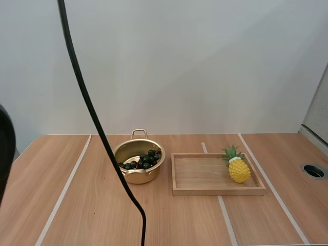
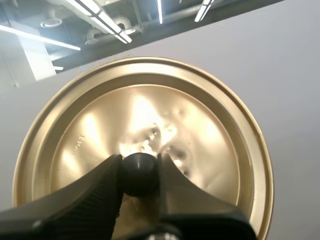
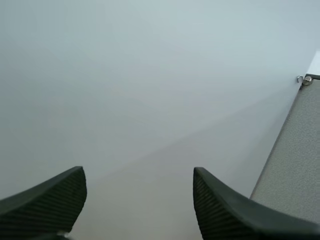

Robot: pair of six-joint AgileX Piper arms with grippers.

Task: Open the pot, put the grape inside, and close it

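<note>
On table [image 1: 77, 205]: gold pot [image 1: 137, 177] holding grapes [image 1: 144, 161] | left hand [image 2: 140, 167] pinches round lid [image 2: 145, 107] by knob [image 2: 139, 176] | right hand [image 3: 137, 172] wide

Left gripper [image 2: 140, 174] clamped on the lid [image 2: 150, 100], right gripper [image 3: 139, 192] spread wide, holding nothing

No text, label, brand or number can be read; a faint stamped mark [image 2: 80, 146] on the golden lid [image 2: 200, 135] is too small to make out.
</note>
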